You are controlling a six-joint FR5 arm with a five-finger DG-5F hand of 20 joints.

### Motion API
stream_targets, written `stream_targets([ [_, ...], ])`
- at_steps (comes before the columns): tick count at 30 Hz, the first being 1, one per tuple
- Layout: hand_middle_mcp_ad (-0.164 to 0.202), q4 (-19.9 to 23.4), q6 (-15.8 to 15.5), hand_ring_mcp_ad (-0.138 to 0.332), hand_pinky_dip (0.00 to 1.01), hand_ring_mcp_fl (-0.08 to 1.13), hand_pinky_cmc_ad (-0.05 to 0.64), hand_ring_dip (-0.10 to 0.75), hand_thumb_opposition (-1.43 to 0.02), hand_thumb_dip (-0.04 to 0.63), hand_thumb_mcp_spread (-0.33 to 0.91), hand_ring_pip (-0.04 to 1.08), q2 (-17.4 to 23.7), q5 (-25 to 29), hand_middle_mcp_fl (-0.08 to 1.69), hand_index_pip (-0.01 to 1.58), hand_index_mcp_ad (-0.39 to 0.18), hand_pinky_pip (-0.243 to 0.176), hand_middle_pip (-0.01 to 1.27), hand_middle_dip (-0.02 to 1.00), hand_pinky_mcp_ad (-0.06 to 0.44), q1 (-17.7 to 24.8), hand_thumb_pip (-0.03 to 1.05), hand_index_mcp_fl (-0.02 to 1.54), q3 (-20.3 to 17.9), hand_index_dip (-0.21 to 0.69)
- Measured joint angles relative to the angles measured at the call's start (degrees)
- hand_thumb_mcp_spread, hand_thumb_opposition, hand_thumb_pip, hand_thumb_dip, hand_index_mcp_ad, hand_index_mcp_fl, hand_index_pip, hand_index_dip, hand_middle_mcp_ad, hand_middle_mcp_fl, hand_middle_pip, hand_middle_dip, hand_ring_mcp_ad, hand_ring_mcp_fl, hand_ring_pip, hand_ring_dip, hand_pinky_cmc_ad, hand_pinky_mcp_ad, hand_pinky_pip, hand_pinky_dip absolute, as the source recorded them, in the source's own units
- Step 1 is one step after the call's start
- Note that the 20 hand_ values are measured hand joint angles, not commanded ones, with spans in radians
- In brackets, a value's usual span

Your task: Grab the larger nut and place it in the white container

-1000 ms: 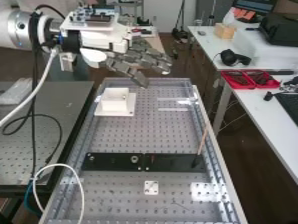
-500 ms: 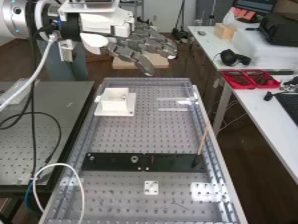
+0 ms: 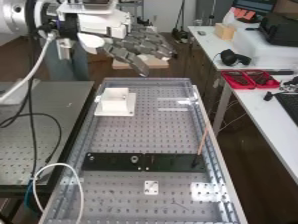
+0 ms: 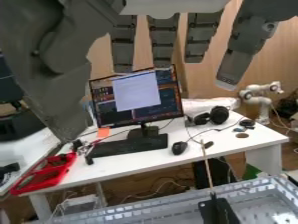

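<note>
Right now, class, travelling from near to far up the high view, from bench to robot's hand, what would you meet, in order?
Small white plate, black bar, white container, hand.

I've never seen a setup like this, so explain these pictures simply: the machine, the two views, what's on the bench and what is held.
The machine is a white robot arm carrying a dark grey mechanical hand. The high view looks down along the bench from a fixed camera above its near end. The wrist view comes from a camera on the arm's wrist, so the fingers hang in front of a desk with a monitor.

On the bench, a white container stands at the far end. Nearer lies a flat black bar bearing a smaller nut and a larger nut. A thin stick leans up from its end.

The fingers are extended and appear to hold nothing.
</note>
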Motion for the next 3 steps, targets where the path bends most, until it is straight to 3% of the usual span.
stream_targets([
  [3,0.075,0.3,-0.1,0.143,0.75,0.0,0.379,0.112,-0.81,0.22,0.21,0.09,0.6,0.6,0.0,0.44,-0.134,-0.112,0.13,0.25,0.295,0.7,0.71,0.0,-0.6,-0.042],
])
